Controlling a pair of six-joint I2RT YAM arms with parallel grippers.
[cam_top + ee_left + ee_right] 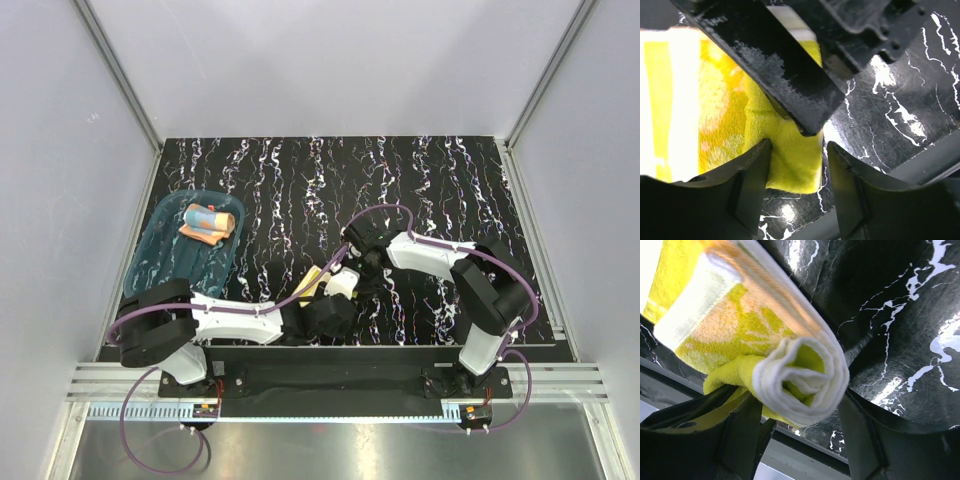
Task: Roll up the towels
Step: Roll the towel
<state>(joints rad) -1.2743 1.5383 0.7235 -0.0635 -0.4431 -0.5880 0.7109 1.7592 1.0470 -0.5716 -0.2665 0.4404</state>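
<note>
The yellow towel [313,283] lies near the table's front edge, partly rolled. Its cream rolled end [800,380] sits between the fingers of my right gripper [800,405], whose jaws stand apart around the roll. My left gripper [799,150] is open too. A flat yellow corner of the towel [790,160] lies between its fingers, against the left one and clear of the right one. One black finger [785,65] of the right gripper crosses the top of the left wrist view. The orange-pink towel [208,222] lies rolled in the tray.
A translucent teal tray [160,260] stands at the left of the black marbled mat [420,180]. The mat's front edge and a metal rail [340,385] run between both grippers and the arm bases. Grey walls enclose the table on three sides.
</note>
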